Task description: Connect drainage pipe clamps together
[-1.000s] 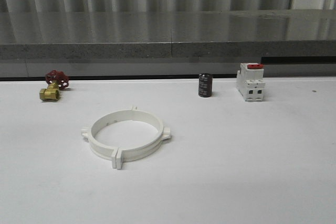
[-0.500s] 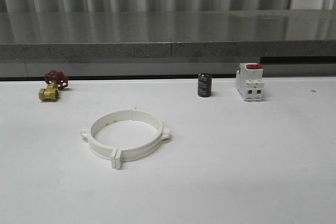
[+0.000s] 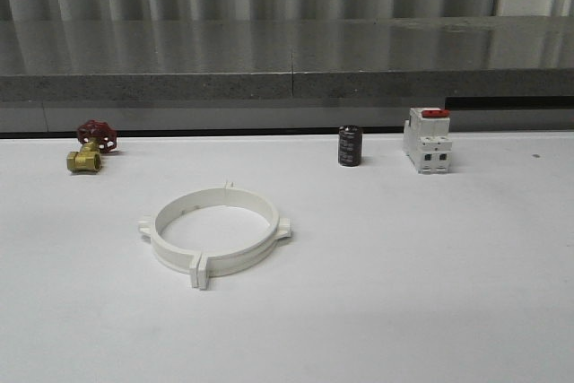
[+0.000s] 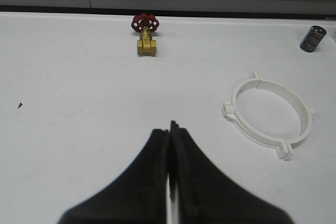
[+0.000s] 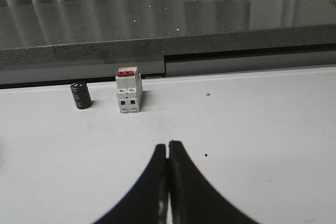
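Observation:
The drainage pipe clamps (image 3: 215, 235) lie flat on the white table left of centre, their two white half-arcs meeting as one wide ring with small end tabs. The ring (image 4: 270, 117) also shows in the left wrist view, well off to one side of my left gripper (image 4: 169, 127), which is shut with nothing between its black fingers. My right gripper (image 5: 168, 145) is shut and empty too, over bare table some way short of the breaker.
A brass valve with a red handwheel (image 3: 90, 146) sits at the back left. A black capacitor (image 3: 350, 146) and a white breaker with a red top (image 3: 427, 141) stand at the back right. A grey ledge (image 3: 287, 87) runs behind the table.

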Tool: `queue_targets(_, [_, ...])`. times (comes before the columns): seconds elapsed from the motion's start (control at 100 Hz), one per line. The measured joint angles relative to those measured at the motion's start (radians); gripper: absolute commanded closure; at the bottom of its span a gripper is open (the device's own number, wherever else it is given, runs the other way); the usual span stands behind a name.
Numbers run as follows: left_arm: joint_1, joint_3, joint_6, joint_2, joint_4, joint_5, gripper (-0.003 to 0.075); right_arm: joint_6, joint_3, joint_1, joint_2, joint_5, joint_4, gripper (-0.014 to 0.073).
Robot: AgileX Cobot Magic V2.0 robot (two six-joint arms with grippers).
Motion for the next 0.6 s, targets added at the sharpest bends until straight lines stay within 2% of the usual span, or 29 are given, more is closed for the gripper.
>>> queue_targets(0.6, [0.000, 0.000, 0.000, 0.000, 0.000, 0.000, 0.0741, 0.003, 0.000, 0.000, 0.000, -0.002, -0.007, 0.0661])
